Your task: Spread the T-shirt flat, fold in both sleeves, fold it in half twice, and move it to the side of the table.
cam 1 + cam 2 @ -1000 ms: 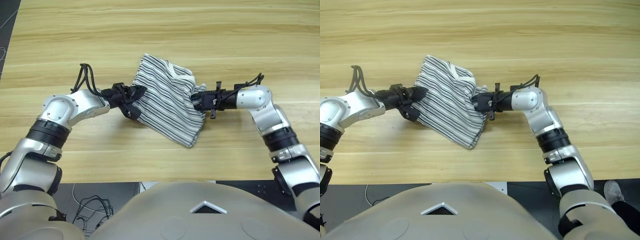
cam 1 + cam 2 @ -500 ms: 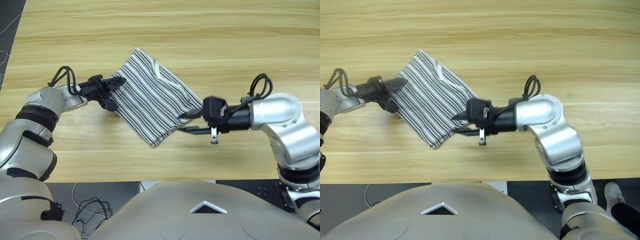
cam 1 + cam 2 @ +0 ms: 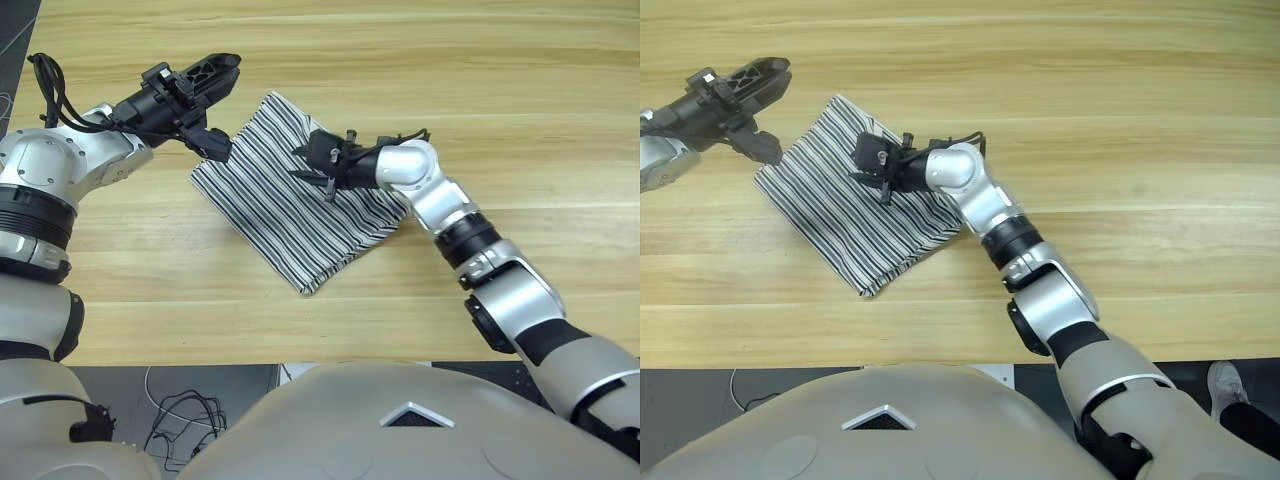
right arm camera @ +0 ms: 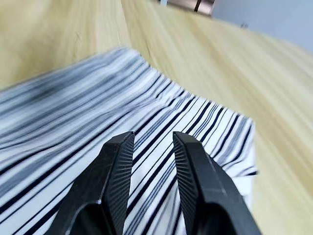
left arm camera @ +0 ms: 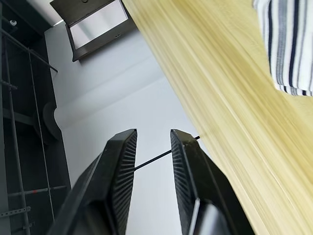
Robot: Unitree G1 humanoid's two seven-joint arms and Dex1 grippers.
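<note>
Striped black-and-white cloth, the folded T-shirt (image 3: pixel 290 215), lies flat on the wooden table (image 3: pixel 500 80) a little left of centre, as the head views show. The left end effector (image 3: pixel 230 65) hangs raised just off the shirt's far-left corner, and the right end effector (image 3: pixel 297 163) hovers over the shirt's far part. In the left wrist view its fingers (image 5: pixel 124 161) stand narrowly parted with nothing between them. In the right wrist view the fingers (image 4: pixel 120 166) are likewise slightly apart and empty, close above the stripes.

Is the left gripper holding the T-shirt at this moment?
No: in the left wrist view the left gripper has nothing between its fingers, and the T-shirt lies clear of them.
</note>
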